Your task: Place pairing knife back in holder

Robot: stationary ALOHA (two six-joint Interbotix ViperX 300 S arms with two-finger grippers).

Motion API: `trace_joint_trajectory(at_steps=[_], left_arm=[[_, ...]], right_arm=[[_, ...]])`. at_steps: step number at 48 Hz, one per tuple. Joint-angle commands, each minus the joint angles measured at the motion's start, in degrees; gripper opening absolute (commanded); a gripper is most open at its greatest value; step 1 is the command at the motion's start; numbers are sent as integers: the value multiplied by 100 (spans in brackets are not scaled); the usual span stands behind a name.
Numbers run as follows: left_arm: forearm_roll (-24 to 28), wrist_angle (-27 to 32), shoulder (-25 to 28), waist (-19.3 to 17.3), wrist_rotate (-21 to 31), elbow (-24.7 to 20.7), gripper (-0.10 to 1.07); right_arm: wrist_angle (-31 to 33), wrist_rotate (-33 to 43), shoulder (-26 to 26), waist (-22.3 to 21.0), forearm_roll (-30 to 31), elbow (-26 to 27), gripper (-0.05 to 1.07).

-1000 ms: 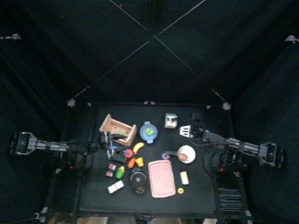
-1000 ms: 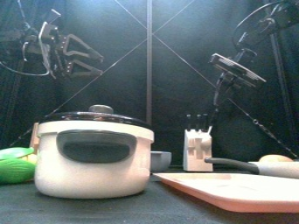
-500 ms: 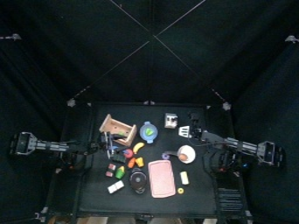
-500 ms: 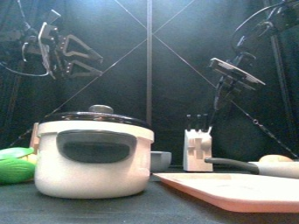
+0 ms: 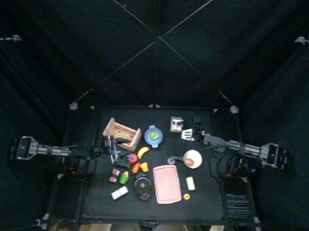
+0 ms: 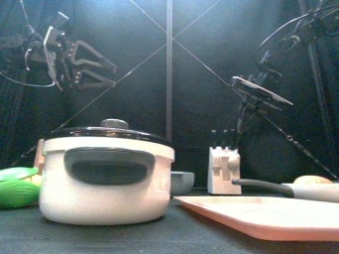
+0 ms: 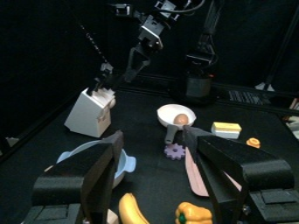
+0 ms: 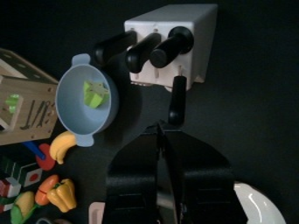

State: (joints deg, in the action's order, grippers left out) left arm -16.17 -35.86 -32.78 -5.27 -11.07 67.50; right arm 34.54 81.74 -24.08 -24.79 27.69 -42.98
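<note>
We see a whitish holder (image 8: pixel 176 35) with black handles, and a pale blue dish (image 8: pixel 89 94) holding a green bit. The pot (image 6: pixel 106 179) is cream with a dark lid, the board (image 6: pixel 265 213) pink.

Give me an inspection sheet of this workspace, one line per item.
Surface: small black table, crowded in the middle.
Job's things: black-handled paring knife in the white blocky knife holder.
Clutter: blue round dish beside the holder, tan wooden rack, white pot with black lid, pink cutting board, small toy foods.
Grippers: right hand shut beside the knife; left hand open, raised at the table's left side.
Cables: nothing seen on the table.
Surroundings: black curtains all round.
</note>
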Motion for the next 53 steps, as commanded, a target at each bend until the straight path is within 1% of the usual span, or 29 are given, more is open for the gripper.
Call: trace_joint_trajectory(at_steps=[1, 24, 32, 37, 42, 53], left_arm=[[0, -18, 0, -26, 0, -44, 92], [-70, -18, 0, -26, -9, -44, 92], [-70, -18, 0, -26, -9, -35, 92], [-62, -18, 0, -26, -9, -26, 92], [-70, -18, 0, -26, -9, -35, 92], [-79, -18, 0, -26, 0, -18, 92]], right_arm=[[-44, 18, -53, -141, 123, 176, 25], [-272, -9, 211, -255, 202, 246, 25], [-272, -18, 123, -167, 211, 404, 25], [-281, -18, -44, -141, 211, 510, 25], [-316, -18, -44, -158, 237, 580, 25], [-387, -18, -44, -264, 554, 809, 25]])
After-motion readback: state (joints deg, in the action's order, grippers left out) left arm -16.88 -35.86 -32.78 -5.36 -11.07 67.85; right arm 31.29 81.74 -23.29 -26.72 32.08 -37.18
